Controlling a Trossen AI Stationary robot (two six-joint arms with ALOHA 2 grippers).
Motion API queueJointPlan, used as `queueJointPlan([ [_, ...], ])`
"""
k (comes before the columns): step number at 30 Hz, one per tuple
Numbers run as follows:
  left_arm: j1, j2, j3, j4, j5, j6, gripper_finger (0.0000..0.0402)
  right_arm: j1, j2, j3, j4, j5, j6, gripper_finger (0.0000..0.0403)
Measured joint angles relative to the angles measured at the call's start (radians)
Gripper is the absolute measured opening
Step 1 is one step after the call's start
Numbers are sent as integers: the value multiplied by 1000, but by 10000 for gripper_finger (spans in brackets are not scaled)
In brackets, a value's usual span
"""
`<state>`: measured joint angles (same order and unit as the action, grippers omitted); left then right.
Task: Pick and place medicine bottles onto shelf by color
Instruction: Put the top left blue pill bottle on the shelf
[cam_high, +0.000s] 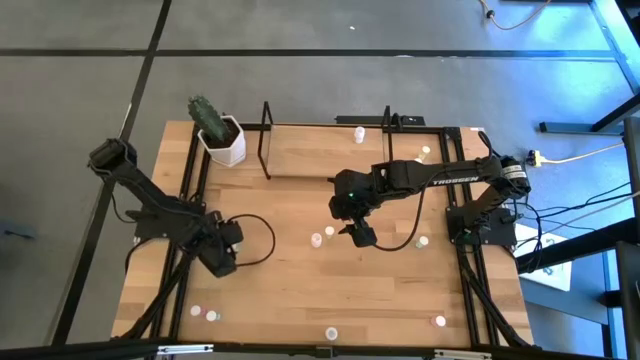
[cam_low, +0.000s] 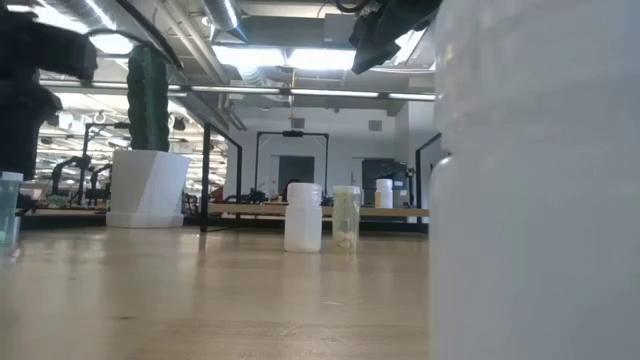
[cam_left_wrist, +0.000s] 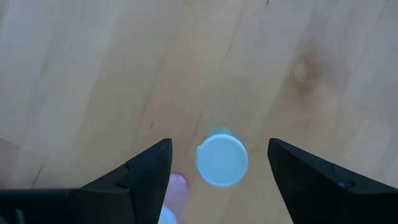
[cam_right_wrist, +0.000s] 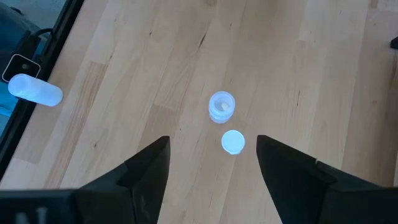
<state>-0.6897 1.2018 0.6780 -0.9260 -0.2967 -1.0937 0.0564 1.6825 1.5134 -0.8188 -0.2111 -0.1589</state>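
A: High view: how is the left claw (cam_high: 222, 262) seen?

B: It is held low over the front left of the surface (cam_high: 300, 290), fingers spread wide. In its wrist view one bottle (cam_left_wrist: 222, 160) is framed between them, untouched.

A: And the right claw (cam_high: 362, 237)?

B: It is raised over the middle, also spread wide and empty. Two bottles (cam_high: 322, 236) are seen just beside it on the wood; in its wrist view both stand ahead of the fingers.

A: Farther back?

B: The shelf (cam_high: 325, 140) is set along the far edge, with a cactus pot (cam_high: 225, 143) beside its left end. Other bottles are scattered along the front edge and the right side.
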Motion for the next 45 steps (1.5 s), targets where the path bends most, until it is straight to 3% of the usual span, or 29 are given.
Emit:
queueJointPlan([
  [12, 17, 0, -87, 105, 4, 5, 259, 0, 0, 0, 0, 0, 0, 241],
  [34, 23, 0, -89, 74, 29, 4, 249, 0, 0, 0, 0, 0, 0, 241],
  [45, 23, 0, -89, 75, 29, 5, 199, 0, 0, 0, 0, 0, 0, 241],
])
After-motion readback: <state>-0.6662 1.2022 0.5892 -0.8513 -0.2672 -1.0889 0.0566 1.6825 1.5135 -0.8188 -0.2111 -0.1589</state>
